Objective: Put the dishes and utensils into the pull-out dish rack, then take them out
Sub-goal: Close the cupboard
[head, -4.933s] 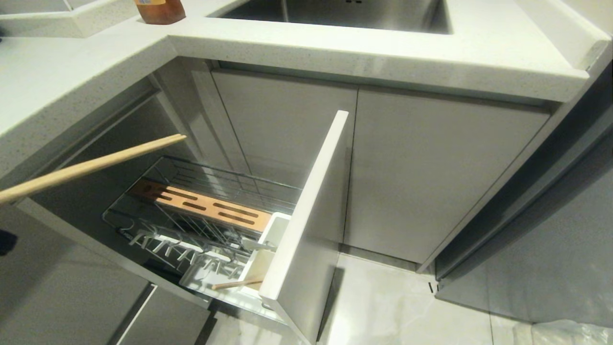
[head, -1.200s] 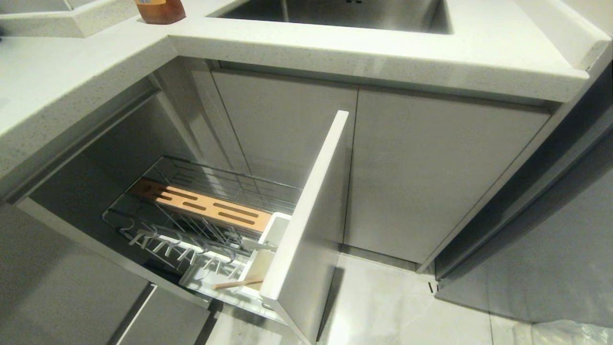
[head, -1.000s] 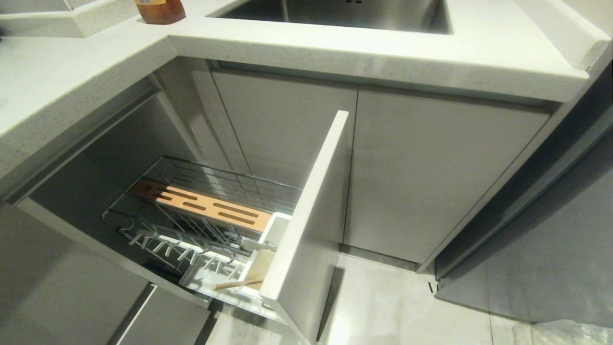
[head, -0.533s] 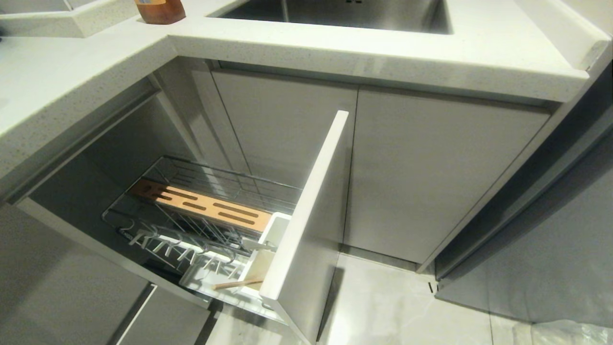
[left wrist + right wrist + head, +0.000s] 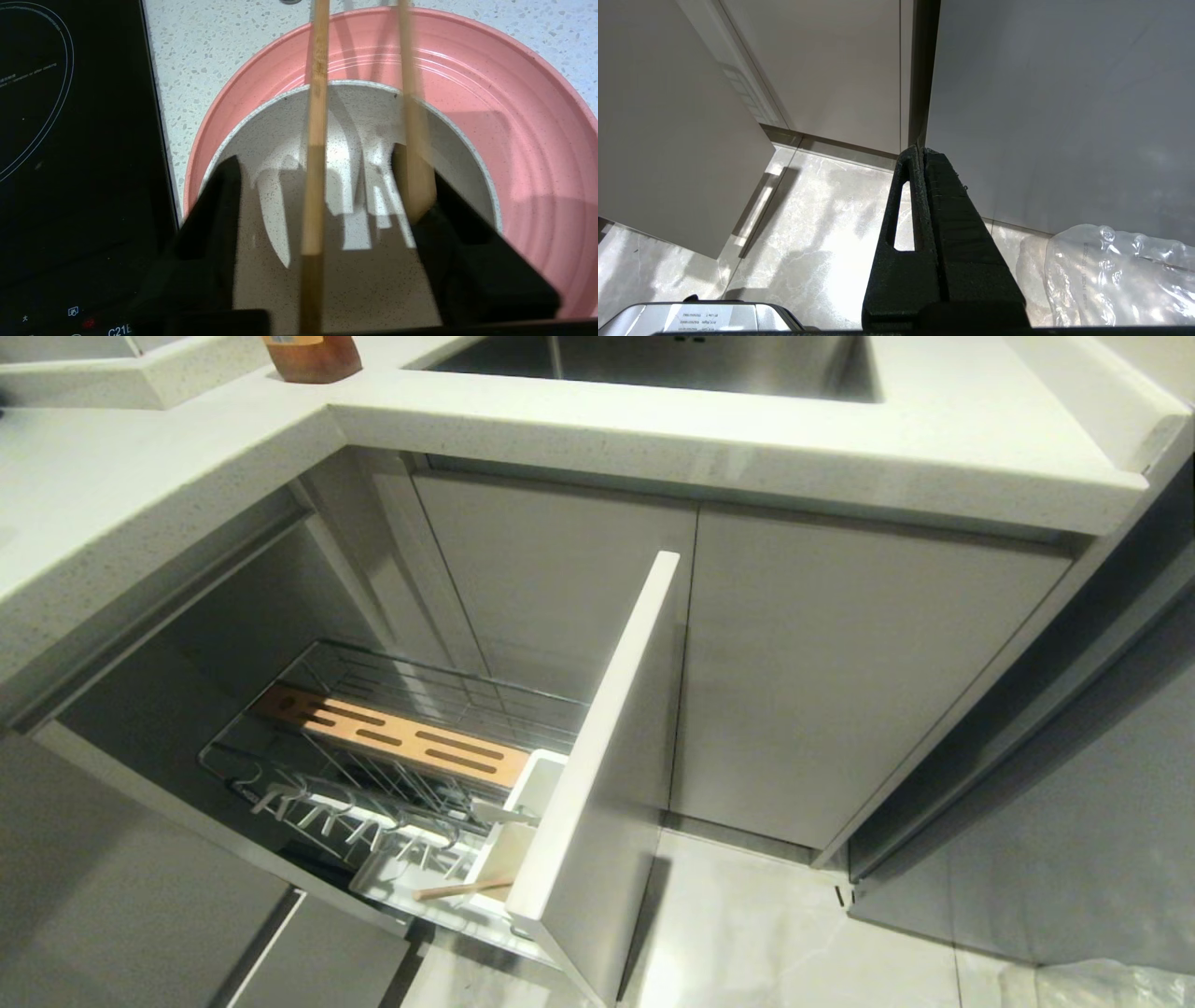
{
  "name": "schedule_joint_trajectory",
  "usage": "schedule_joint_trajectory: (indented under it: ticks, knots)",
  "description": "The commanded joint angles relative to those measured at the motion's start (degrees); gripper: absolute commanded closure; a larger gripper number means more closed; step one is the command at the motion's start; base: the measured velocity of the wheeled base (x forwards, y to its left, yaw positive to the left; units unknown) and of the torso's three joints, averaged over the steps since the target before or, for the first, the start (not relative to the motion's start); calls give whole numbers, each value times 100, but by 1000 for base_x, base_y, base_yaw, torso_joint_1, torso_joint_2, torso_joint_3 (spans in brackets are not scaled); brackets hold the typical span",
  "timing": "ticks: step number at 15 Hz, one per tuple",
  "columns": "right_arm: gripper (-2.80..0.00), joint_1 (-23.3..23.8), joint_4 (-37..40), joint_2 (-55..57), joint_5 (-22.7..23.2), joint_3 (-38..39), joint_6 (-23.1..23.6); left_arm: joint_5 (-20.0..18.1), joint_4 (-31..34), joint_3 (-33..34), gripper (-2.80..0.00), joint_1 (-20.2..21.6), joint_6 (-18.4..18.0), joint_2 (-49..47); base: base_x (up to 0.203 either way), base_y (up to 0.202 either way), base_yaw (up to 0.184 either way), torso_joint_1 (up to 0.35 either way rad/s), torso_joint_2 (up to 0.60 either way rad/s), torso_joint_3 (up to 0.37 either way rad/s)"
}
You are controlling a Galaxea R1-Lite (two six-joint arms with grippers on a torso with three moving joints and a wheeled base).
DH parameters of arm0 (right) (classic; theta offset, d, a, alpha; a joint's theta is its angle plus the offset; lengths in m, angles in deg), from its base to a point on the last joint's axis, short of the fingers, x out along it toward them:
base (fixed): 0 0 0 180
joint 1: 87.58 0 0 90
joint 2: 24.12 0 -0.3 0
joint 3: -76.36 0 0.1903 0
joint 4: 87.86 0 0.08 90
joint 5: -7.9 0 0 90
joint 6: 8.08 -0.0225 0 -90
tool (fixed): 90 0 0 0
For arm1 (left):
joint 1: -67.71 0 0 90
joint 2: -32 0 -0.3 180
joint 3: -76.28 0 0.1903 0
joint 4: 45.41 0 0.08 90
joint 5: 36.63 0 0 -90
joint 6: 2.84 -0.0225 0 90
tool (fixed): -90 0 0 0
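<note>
- Left gripper (image 5: 322, 205) hangs over the cream-white bowl (image 5: 355, 186), jaws spread wide; two wooden chopsticks (image 5: 314, 154) pass between the black fingers (image 5: 219, 219), one down the middle of the gap, the other against the inner face of one finger. Neither looks clamped; cannot tell if they rest on the bowl rim.
- Chopsticks run roughly parallel, long axes pointing away from the wrist, across the bowl and over the pink plate (image 5: 528, 140).
- Bowl sits inside the plate, towards the plate's rim on the cooktop side; plate lies flat on the speckled white counter (image 5: 187, 42), just beside the edge of a black induction cooktop (image 5: 70, 140).
- Right gripper (image 5: 924, 154) is parked low, fingers pressed together, pointing at the joint of grey cabinet doors (image 5: 831, 70); marble floor (image 5: 822, 224) and a crumpled clear plastic bag (image 5: 1115, 270) below it.
- Head view: neither arm visible. Pull-out dish rack (image 5: 373, 784) is drawn out from under the counter's corner, its tall white front panel (image 5: 607, 747) standing edge-on.
- In the rack: slotted wood strip (image 5: 392, 735) along the back wires, white utensil cup (image 5: 523, 821) against the front panel, one wooden stick (image 5: 462, 889) lying near-level at the cup's front end.
- Steel sink (image 5: 672, 359) is set in the counter at the far edge; an amber bottle (image 5: 311, 357) stands at the counter's inner corner.
</note>
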Motion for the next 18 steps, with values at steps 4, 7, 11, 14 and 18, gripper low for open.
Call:
schedule_joint_trajectory:
  ticks: [4, 7, 11, 14, 18]
  knots:
    - [0, 0, -2, 2, 4, 0, 0, 3, 25, 1, -280, 30, 15, 96, 0, 0, 0, 0, 0, 0]
    - [0, 0, 6, 2, 4, 0, 0, -38, 59, 9, -280, 14, 27, 257, 0, 0, 0, 0, 0, 0]
    - [0, 0, 0, 2, 0, 0, 0, -76, 83, 18, -280, -94, 99, 508, 0, 0, 0, 0, 0, 0]
    - [0, 0, 5, 2, 2, 0, 0, -83, 392, 18, -280, -295, 253, 762, 0, 0, 0, 0, 0, 0]
    - [0, 0, 6, 2, 0, 0, 0, -83, 445, 18, 0, -798, 659, 1107, 0, 0, 0, 0, 0, 0]
